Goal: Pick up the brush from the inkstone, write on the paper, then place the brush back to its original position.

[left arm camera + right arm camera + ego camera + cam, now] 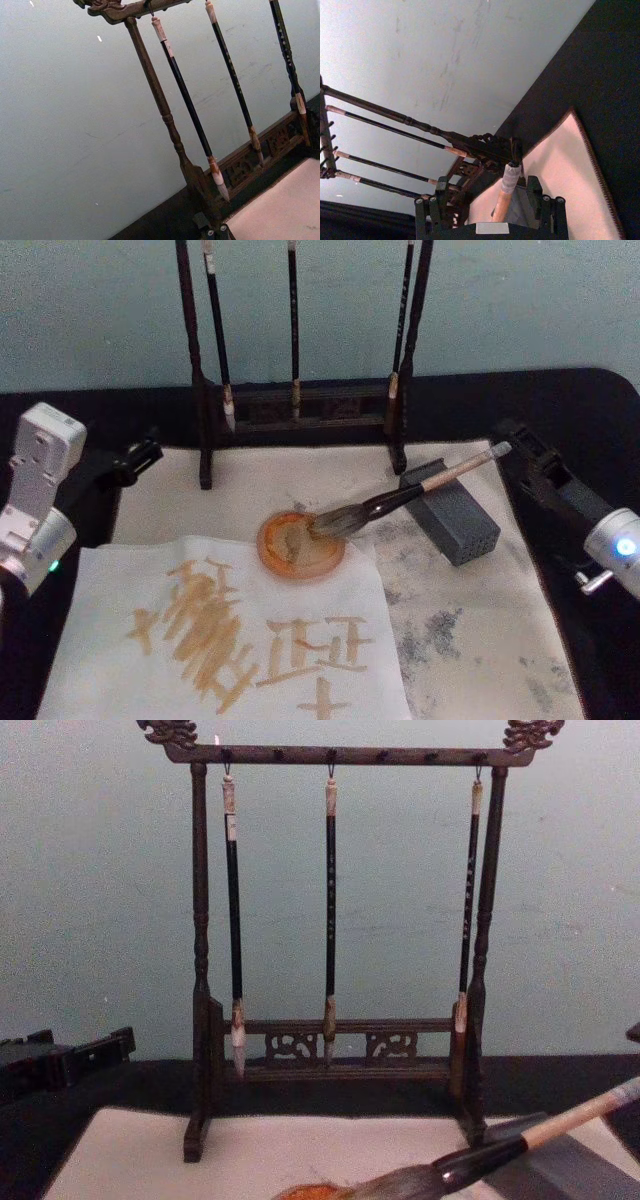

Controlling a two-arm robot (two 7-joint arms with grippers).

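The brush lies at a slant, its bushy tuft in a round orange dish and its pale handle across the grey inkstone block. My right gripper is open at the handle's far end. In the right wrist view the right gripper has one finger on each side of the brush handle, with gaps between them. The paper, a white sheet with orange-brown strokes, lies at the front left. My left gripper rests at the far left, off the paper and away from the brush.
A dark wooden brush rack with three thin hanging brushes stands at the back, just behind the dish. A larger off-white mat with grey stains lies under everything on the black table. The rack's post is close to the left gripper.
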